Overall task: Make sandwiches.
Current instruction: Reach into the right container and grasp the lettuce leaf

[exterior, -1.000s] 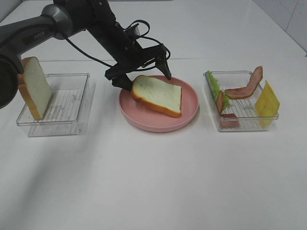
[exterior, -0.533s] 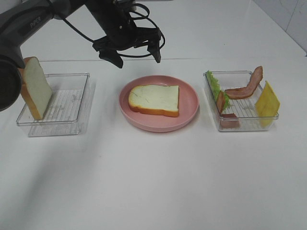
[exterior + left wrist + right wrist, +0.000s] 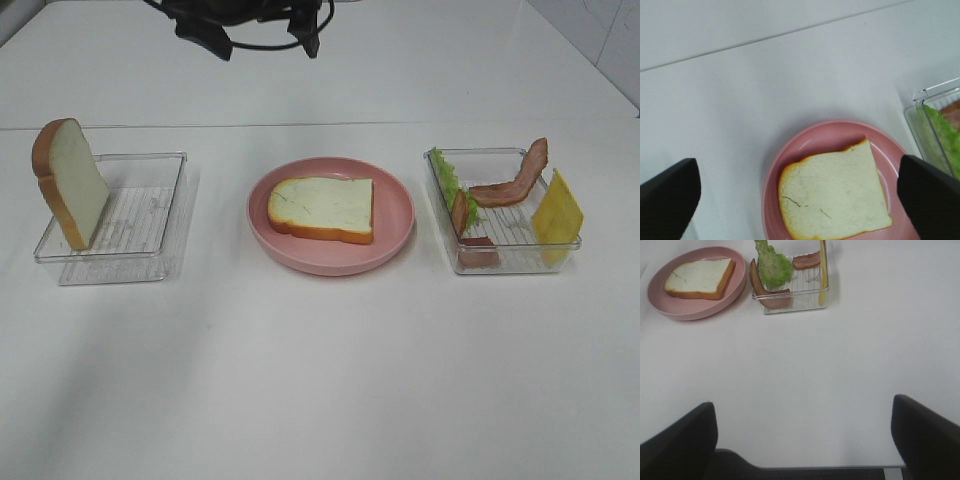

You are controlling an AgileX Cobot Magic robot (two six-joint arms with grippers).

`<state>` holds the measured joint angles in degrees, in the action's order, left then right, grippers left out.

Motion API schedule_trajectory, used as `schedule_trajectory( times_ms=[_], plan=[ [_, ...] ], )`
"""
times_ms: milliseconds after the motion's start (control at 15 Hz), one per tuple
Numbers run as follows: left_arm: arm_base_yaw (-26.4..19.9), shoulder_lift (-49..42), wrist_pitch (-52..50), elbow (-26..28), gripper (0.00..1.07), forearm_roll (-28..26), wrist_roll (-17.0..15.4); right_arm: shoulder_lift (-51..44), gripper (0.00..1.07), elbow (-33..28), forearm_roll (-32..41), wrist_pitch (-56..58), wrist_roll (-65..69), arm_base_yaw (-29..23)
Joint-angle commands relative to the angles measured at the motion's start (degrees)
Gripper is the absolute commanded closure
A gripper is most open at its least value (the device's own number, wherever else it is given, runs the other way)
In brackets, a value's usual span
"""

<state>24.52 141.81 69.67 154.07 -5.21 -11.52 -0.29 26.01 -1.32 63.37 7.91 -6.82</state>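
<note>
One brown-crusted white bread slice (image 3: 322,208) lies flat on the pink plate (image 3: 395,215), with nothing on top of it. It also shows in the left wrist view (image 3: 835,197) and the right wrist view (image 3: 699,278). A second slice (image 3: 75,185) stands upright in the left clear tray (image 3: 150,215). The right clear tray (image 3: 510,235) holds green lettuce (image 3: 447,175), bacon strips (image 3: 515,180) and a yellow cheese square (image 3: 556,212). My left gripper (image 3: 267,48) is open and empty, high behind the plate. My right gripper (image 3: 802,440) is open and empty, above bare table in front of the right tray.
The white table (image 3: 320,380) runs wide in front of the plate and trays. A seam line (image 3: 500,124) crosses the table behind them. The left arm's cables hang at the top edge of the high view.
My left gripper let go of the bread slice, which now lies flat on the plate. The gripper has risen and drawn back toward the far side of the table.
</note>
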Motion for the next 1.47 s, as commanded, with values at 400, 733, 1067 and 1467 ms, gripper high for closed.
schedule_trajectory(
  times_ms=[400, 733, 1067, 1467],
  plan=[
    [0.17, -21.77, 5.90, -24.41, 0.05, 8.77, 0.86, -1.15, 0.17, -0.11, -0.17, -0.29, -0.11, 0.23],
    [-0.63, -41.42, 5.79, -51.80, 0.05, 16.04, -1.15, -1.15, 0.17, -0.11, -0.17, -0.29, -0.11, 0.23],
    [-9.34, -61.08, 3.27, -75.92, 0.05, 13.64, -2.06, -1.15, 0.17, -0.11, -0.17, -0.29, -0.11, 0.23],
    [-11.34, -86.97, -4.41, -103.59, 0.05, 8.77, -4.58, -1.15, 0.17, -0.11, -0.17, -0.29, -0.11, 0.23]
  ],
)
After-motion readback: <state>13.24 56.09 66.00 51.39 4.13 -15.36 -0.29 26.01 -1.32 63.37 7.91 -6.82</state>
